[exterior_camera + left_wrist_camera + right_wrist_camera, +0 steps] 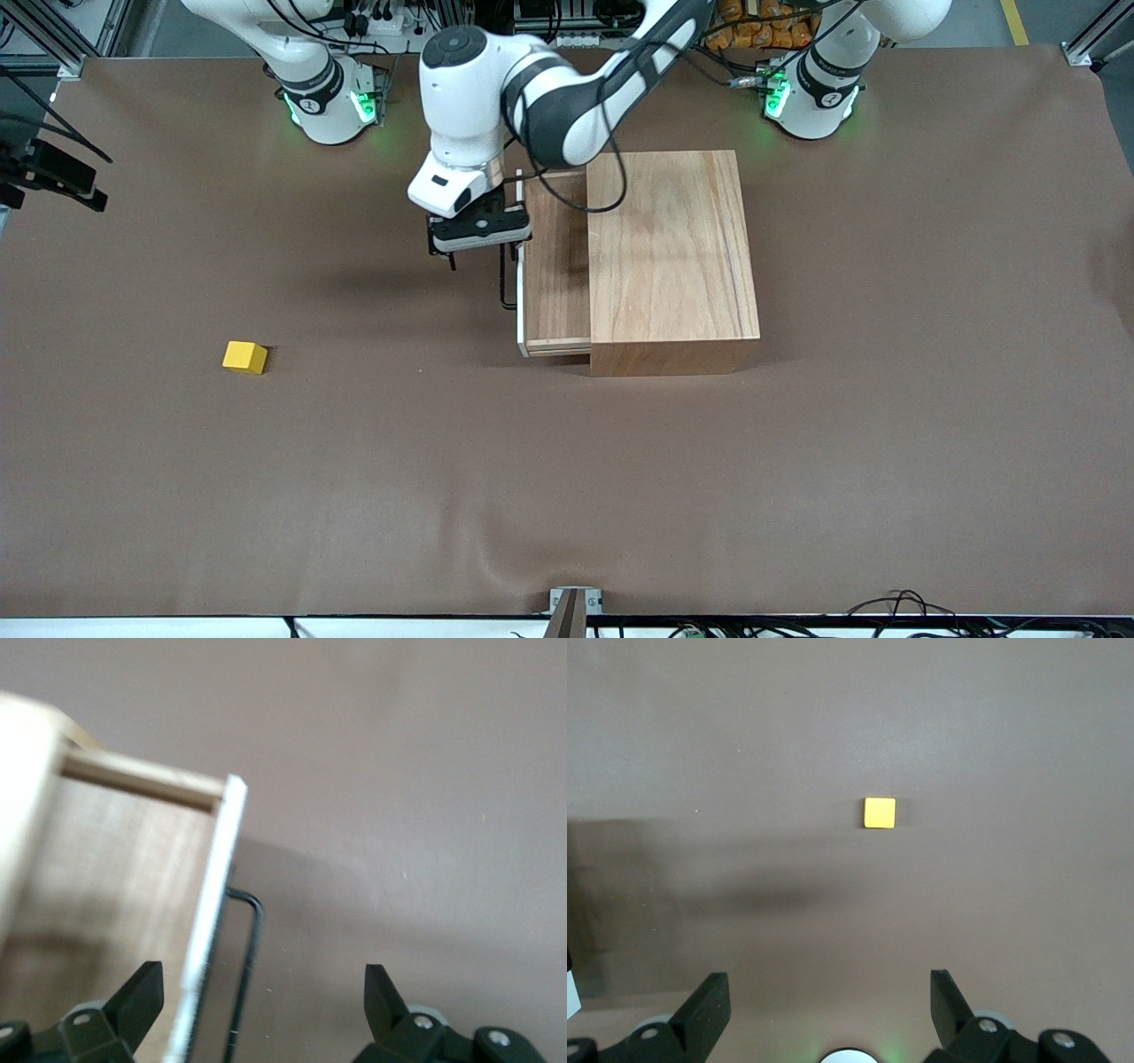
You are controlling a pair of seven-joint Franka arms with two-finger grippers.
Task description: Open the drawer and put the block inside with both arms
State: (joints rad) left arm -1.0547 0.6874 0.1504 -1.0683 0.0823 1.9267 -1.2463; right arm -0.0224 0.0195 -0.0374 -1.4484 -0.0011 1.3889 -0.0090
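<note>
The drawer stands partly pulled out of the wooden box, toward the right arm's end of the table. Its white front carries the black handle. My left gripper is open over the handle end of the drawer. In the left wrist view the gripper straddles the white front and the handle without gripping them. The yellow block lies alone on the table, nearer to the front camera. My right gripper is open, empty and high up, with the block in its view.
The brown table cover spreads wide around the block and the box. The two arm bases glow green along the table's back edge. My black right gripper juts in at the right arm's end.
</note>
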